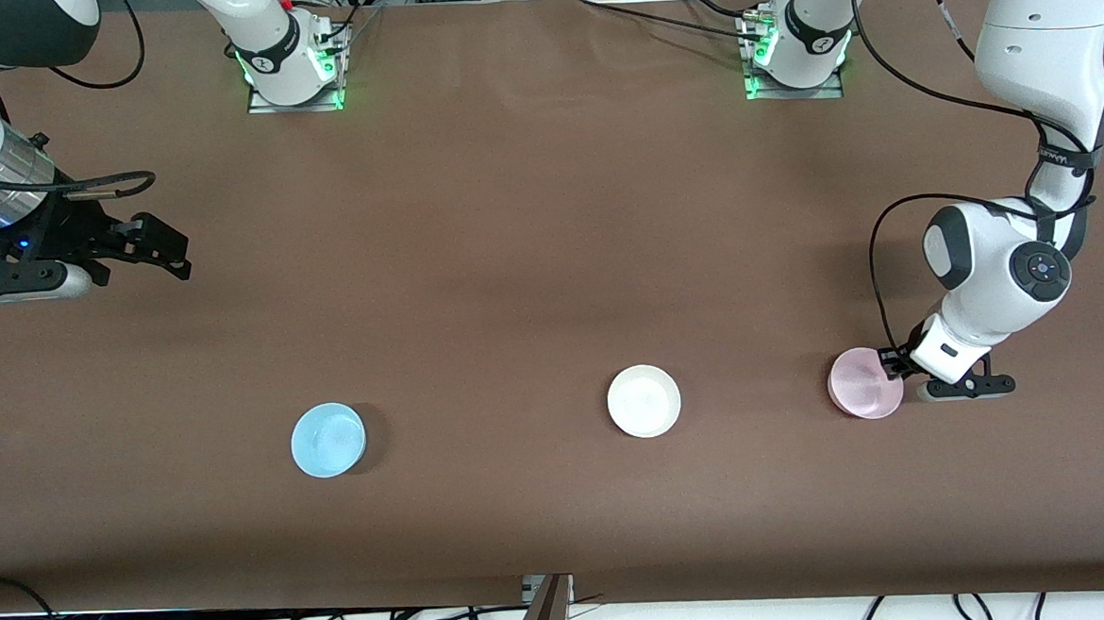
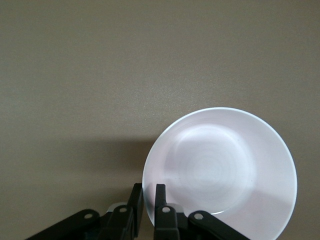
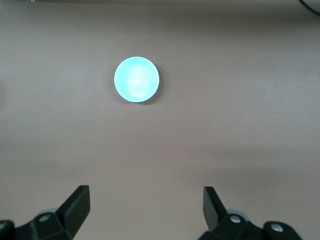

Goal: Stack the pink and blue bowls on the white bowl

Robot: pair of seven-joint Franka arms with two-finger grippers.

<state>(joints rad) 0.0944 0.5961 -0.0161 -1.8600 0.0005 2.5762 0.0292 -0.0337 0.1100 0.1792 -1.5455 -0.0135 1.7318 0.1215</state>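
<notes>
While the three bowls lie in a row on the brown table [image 1: 528, 207], the white bowl [image 1: 645, 401] is the landmark for everything: the pink bowl [image 1: 864, 383] sits beside it toward the left arm's end of the table, well apart, and the blue bowl [image 1: 328, 440] sits toward the right arm's end, farther off again and a little nearer the front camera. The left gripper [image 1: 891, 364] is down at the pink bowl's rim, on the edge that faces away from the white bowl; the left wrist view shows the gripper [image 2: 149, 197] with its two fingers drawn close together across the bowl's [image 2: 220, 167] rim, only a narrow gap between them, one finger outside the wall and one just inside. It is still closing on the rim, not yet pinching it, and the bowl seems to be resting on the table. So the coming move, as I judge it, turns on one line: the white bowl lies straight along the row from this gripper, toward the right arm's end, and the pink bowl must be lifted and carried that way to land in it. The right gripper [image 1: 163, 245] waits up in the air at its own end of the table, fingers spread wide and holding nothing, with the blue bowl [image 3: 136, 79] visible below in its wrist view; that arm is plainly the nearer one for blue.
</notes>
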